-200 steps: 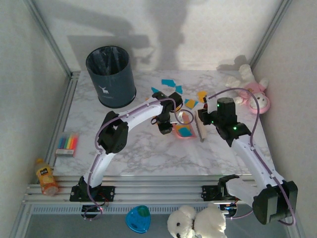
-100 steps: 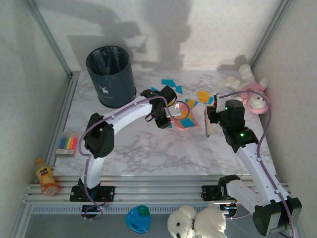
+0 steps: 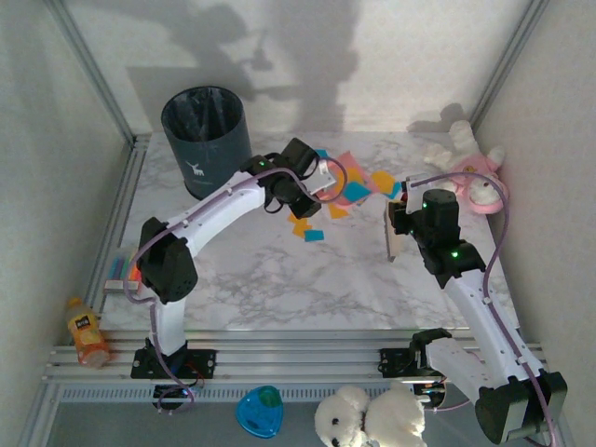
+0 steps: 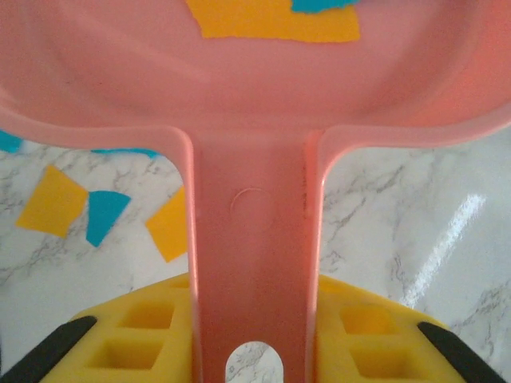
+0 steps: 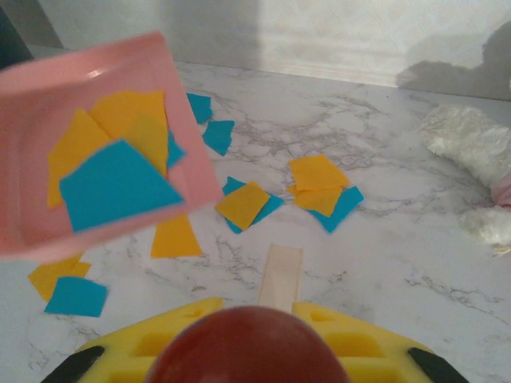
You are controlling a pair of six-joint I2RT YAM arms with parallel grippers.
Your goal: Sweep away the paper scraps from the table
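My left gripper [image 3: 300, 191] [image 4: 255, 319] is shut on the handle of the pink dustpan [image 3: 340, 175] [image 4: 255, 88], held tilted above the table [image 3: 279, 279]. In the pan lie orange and teal paper scraps [image 5: 112, 171]. More paper scraps [image 3: 307, 229] [image 5: 243, 203] [image 4: 52, 199] lie on the marble below and to the right of the pan. My right gripper [image 3: 399, 219] [image 5: 263, 319] is shut on a brush [image 3: 395, 237] [image 5: 279, 275] with a pale wooden blade and a dark red round end. It stands to the right of the loose scraps.
A dark blue bin [image 3: 209, 140] stands at the back left, just left of the dustpan. A pink and white plush toy [image 3: 475, 177] [image 5: 471, 152] lies at the back right. Markers [image 3: 126, 270] lie on the table at its left edge, and a bottle [image 3: 84, 331] sits off it.
The left arm has lifted the dustpan off the table and carried it slightly back. The right gripper shifted slightly right with the brush, then held still.
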